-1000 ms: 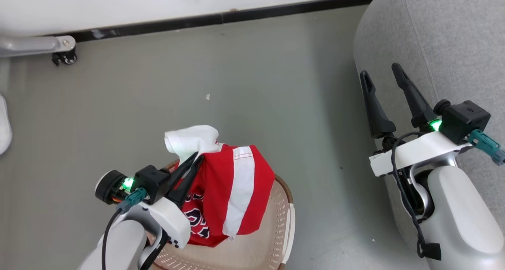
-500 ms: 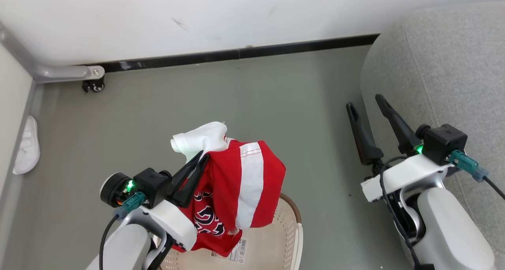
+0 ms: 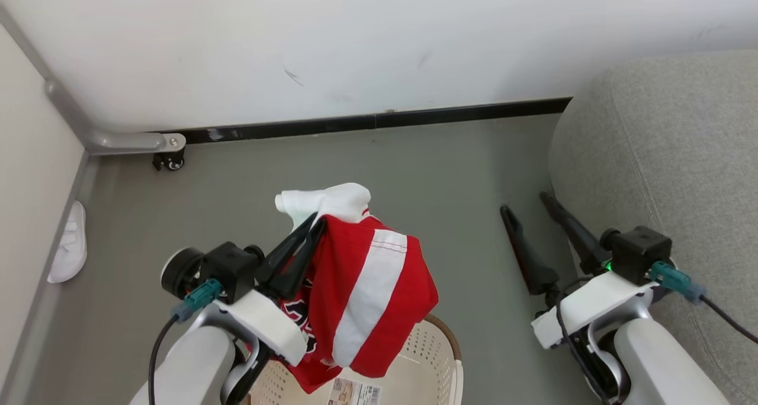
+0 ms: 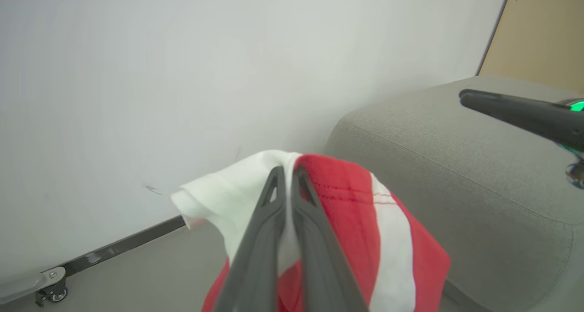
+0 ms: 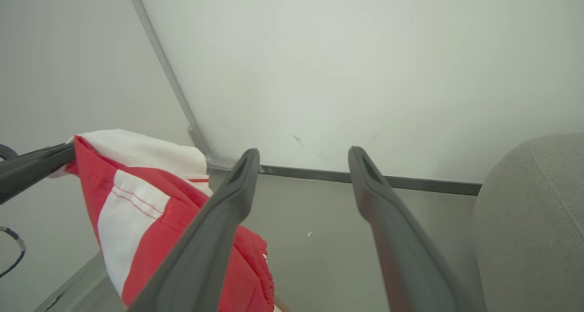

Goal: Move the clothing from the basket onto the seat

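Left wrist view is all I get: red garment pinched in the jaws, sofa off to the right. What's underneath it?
Observer: The basket sits below; the garment hangs over its opening.
Operator: Is the other arm busy?
Observer: No. The right gripper has its jaws wide open, empty, beside the sofa's rounded end.
Operator: Anything loose on the floor?
Observer: A white slipper lies by the left wall.

A white wall (image 3: 379, 38) meets the grey floor (image 3: 385, 168) along a black skirting strip (image 3: 462, 113).
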You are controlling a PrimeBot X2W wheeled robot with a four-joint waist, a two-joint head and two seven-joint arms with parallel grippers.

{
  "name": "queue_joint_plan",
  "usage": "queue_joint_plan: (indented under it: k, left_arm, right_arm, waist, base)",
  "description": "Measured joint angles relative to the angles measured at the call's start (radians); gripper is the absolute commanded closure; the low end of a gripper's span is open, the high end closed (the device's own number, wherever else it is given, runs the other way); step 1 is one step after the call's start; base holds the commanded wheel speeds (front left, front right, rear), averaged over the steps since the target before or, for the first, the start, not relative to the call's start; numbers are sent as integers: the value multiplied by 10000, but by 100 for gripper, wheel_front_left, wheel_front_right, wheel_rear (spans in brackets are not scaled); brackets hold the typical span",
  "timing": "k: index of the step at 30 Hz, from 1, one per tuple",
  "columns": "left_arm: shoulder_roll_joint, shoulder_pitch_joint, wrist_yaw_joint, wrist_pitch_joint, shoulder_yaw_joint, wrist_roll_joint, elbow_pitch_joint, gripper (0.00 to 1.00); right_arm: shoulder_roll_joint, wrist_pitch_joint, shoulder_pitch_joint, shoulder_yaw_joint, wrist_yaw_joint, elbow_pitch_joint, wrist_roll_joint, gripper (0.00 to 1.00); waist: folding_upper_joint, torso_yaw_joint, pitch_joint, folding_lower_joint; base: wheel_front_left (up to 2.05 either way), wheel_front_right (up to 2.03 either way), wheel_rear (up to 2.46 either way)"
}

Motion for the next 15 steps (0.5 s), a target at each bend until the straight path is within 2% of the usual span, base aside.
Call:
queue_joint_plan:
  k: [9, 15]
  left_arm:
    - [-35, -469, 0, 295, -65, -182, -203, 100]
    - [-81, -708, 0, 537, -157, -230, -426, 100]
  right_arm:
    - [-431, 2, 225, 1806, 0, -21, 761, 0]
    - [-721, 2, 358, 2566, 0, -21, 1028, 0]
  waist:
    - [0, 113, -425, 0]
    - [0, 164, -619, 1]
  base:
    - [0, 0, 0]
    - [0, 0, 0]
